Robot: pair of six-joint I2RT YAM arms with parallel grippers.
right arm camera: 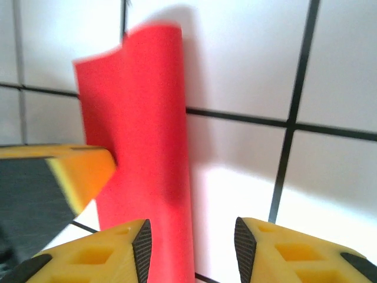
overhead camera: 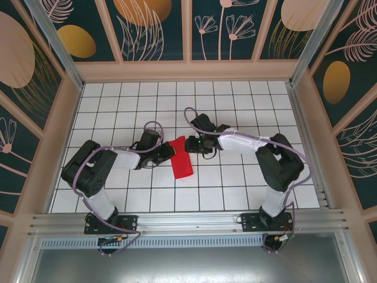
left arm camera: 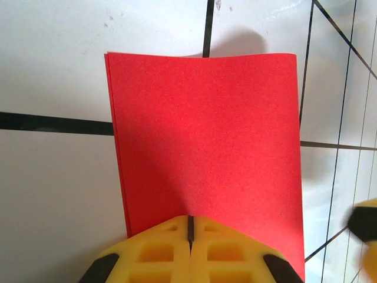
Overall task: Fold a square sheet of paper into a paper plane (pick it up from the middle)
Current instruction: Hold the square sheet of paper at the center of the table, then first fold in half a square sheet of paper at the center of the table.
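the thin bright red square sheet of paper (overhead camera: 181,158), here a narrow strip, lies just left of centre in the top view on the white table with black grid lines (overhead camera: 235,188). in the left wrist view the paper (left arm camera: 206,135) takes up the frame's middle, with layered edges along its left side. the yellow-fingered left gripper (left arm camera: 190,227) is clamped on its bottom edge, jaws pressed together. in the top view this gripper (overhead camera: 168,152) meets the strip from the left. the yellow-fingered right gripper (overhead camera: 189,144) sits at the strip's upper right. in its wrist view its jaws (right arm camera: 191,227) are spread apart, the paper (right arm camera: 141,135) rising beside its left finger. dark teal wall panels (overhead camera: 159,29) with leaf patterns ring the table.
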